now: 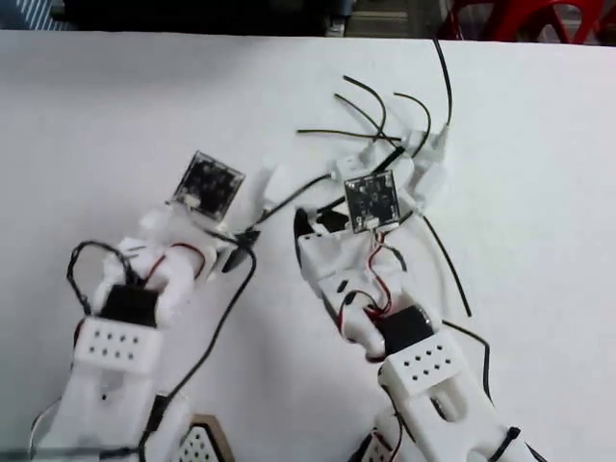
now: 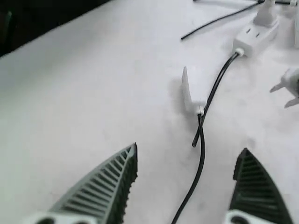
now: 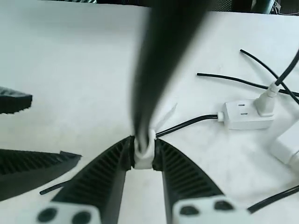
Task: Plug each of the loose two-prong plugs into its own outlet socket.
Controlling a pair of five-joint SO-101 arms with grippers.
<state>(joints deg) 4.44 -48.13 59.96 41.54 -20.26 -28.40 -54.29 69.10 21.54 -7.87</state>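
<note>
My right gripper (image 3: 142, 142) is shut on a white two-prong plug (image 3: 144, 156), whose black cord (image 3: 163, 51) rises close past the camera. Beyond it a white outlet socket (image 3: 240, 116) lies on the table, one plug (image 3: 266, 102) pushed into its end and two slots bare. My left gripper (image 2: 189, 149) hangs open over the table. A loose white plug (image 2: 188, 91) and its black cord (image 2: 201, 158) lie ahead of its fingers. The same outlet socket (image 2: 254, 35) lies farther off. From above, the right gripper (image 1: 313, 223) and left gripper (image 1: 243, 245) sit close together mid-table.
Several loose black cords (image 1: 385, 111) tangle at the back around the outlet socket (image 1: 358, 166). A second white block (image 3: 285, 147) lies beside it. A white piece with two prongs (image 2: 287, 86) shows at the edge. The white table (image 1: 96, 115) is bare on the left.
</note>
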